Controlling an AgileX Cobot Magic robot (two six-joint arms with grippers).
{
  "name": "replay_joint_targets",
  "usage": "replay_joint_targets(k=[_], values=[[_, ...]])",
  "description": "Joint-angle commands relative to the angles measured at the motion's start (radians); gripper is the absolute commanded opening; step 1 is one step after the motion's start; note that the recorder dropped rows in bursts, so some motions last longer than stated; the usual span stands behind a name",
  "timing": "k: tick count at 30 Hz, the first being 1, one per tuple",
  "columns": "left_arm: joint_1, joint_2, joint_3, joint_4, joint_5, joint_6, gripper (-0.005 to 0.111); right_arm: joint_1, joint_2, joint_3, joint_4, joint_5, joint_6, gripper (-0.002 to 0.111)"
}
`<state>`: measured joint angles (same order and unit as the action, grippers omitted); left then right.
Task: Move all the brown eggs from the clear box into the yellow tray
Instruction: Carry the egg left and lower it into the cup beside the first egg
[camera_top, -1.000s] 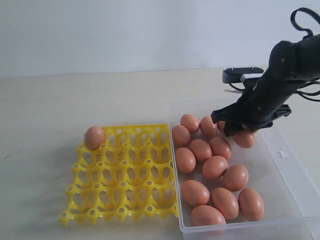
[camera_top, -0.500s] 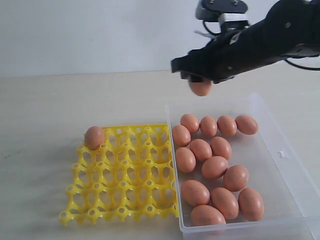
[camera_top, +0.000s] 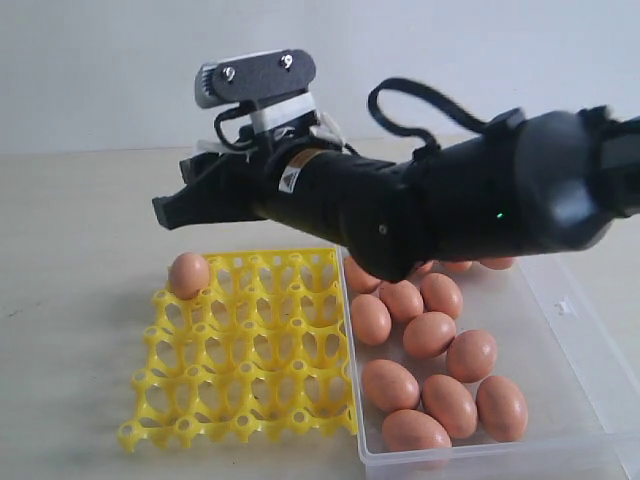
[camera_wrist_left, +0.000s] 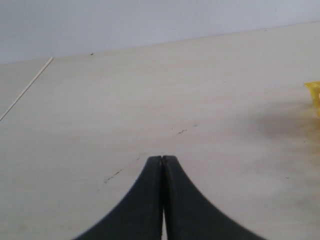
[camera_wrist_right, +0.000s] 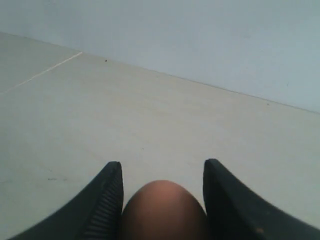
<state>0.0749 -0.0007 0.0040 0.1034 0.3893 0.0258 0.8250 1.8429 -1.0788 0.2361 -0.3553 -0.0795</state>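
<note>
My right gripper (camera_wrist_right: 163, 174) squeezes one smooth brown egg (camera_wrist_right: 162, 212), up in the air over the far side of the bright yellow plastic egg tray (camera_top: 240, 428). I should go down slowly onto an empty cup beside the tray's one egg (camera_top: 189, 274), then let go softly.

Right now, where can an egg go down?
Every cup of the yellow tray is empty except its far-left corner, which holds a brown egg. The clear box is crowded, bare only along its right wall.

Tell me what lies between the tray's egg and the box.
Between egg and box: only empty cups of the tray, far row, in the exterior view.
</note>
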Motion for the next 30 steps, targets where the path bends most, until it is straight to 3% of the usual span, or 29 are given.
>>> replay_joint_targets(k=[1,9,17,30], values=[[-0.005,0.001,-0.004,0.0,-0.009,-0.002,0.0,0.001,0.1,0.005,-0.086,-0.134,0.004,0.0],[-0.005,0.001,-0.004,0.0,-0.009,-0.002,0.0,-0.001,0.214,-0.003,-0.086,-0.217,0.09,0.0],[-0.005,0.001,-0.004,0.0,-0.009,-0.002,0.0,-0.001,0.277,-0.112,-0.099,-0.099,0.11,0.0],[-0.005,0.001,-0.004,0.0,-0.009,-0.004,0.0,-0.001,0.282,-0.115,-0.074,-0.059,0.106,0.0]])
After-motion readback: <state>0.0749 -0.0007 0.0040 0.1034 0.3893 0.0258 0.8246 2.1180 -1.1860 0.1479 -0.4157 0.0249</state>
